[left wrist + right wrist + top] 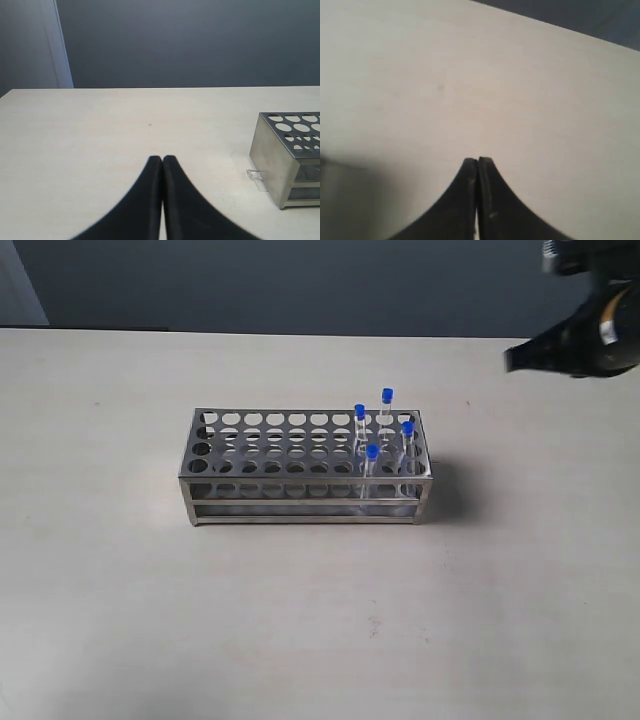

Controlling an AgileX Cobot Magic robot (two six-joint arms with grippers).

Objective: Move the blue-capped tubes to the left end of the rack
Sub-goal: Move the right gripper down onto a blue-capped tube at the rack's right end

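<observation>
The steel rack (250, 455) stands mid-table, its left end also showing in the left wrist view as the rack (272, 165). Several blue-capped tubes stand upright at its right end: one tube (386, 410) at the back, one tube (360, 425) left of it, one tube (408, 440) far right, one tube (372, 462) in front. My right gripper (520, 358) hangs high at the upper right, away from the rack; its fingers (478, 162) are shut and hold nothing. My left gripper (162, 160) is shut and holds nothing, over bare table left of the rack, out of the exterior view.
A pale tabletop (300, 620) stretches all around the rack, with a dark wall (300, 280) behind its far edge. A small clear scrap (255, 175) lies by the rack's left foot.
</observation>
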